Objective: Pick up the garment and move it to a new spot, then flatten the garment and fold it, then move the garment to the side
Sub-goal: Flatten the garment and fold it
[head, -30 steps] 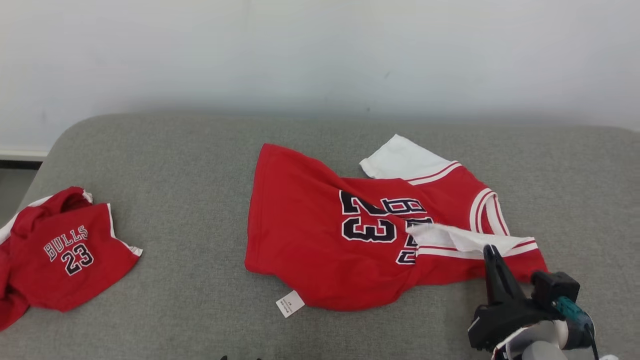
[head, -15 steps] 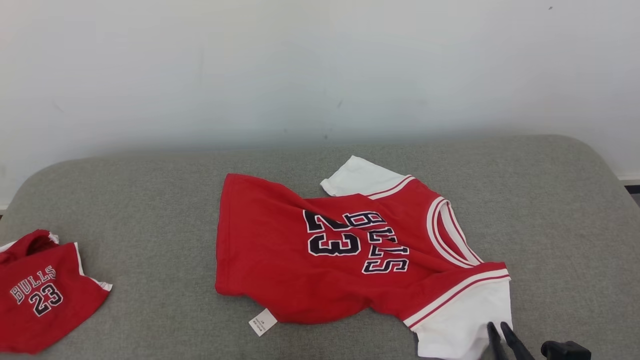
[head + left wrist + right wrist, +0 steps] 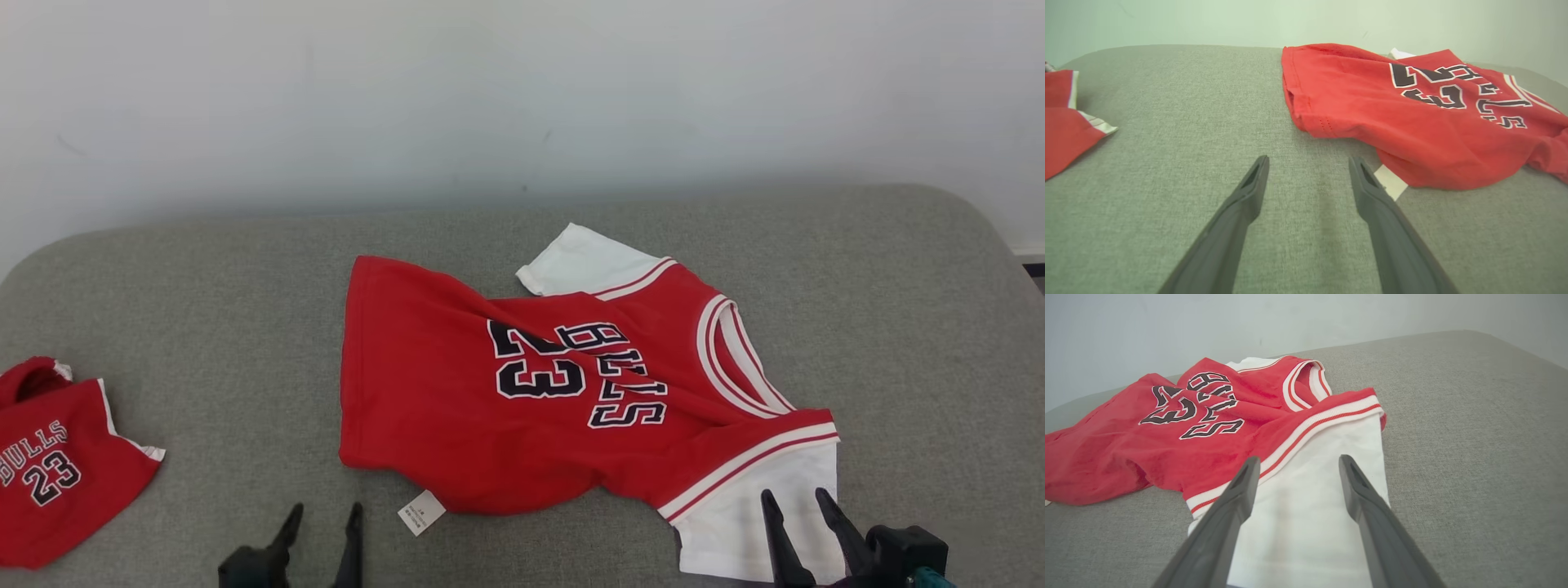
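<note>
The garment (image 3: 490,408) is a red jersey with white sleeves and black "BULLS 23" lettering, spread face up on the grey cushion (image 3: 898,327), also seen as the jersey (image 3: 1412,106) and the jersey (image 3: 1208,428). My right gripper (image 3: 796,498) stands open over the near white sleeve (image 3: 1310,498), nothing between its fingers. At the bottom edge, my left gripper (image 3: 324,514) hangs open above bare cushion, just short of the jersey's hem and its white label (image 3: 1391,181). Wrinkles run across the jersey's lower half.
A second small red garment (image 3: 57,465) printed "BULLS 23" lies at the cushion's left end, apart from the jersey. A pale wall (image 3: 522,98) rises behind the cushion. The cushion's rounded right end (image 3: 980,229) is in view.
The right gripper pulled the folded white sleeve out toward the front right, laid it flat and opened. The left gripper has come into the head view. The head camera has turned right.
</note>
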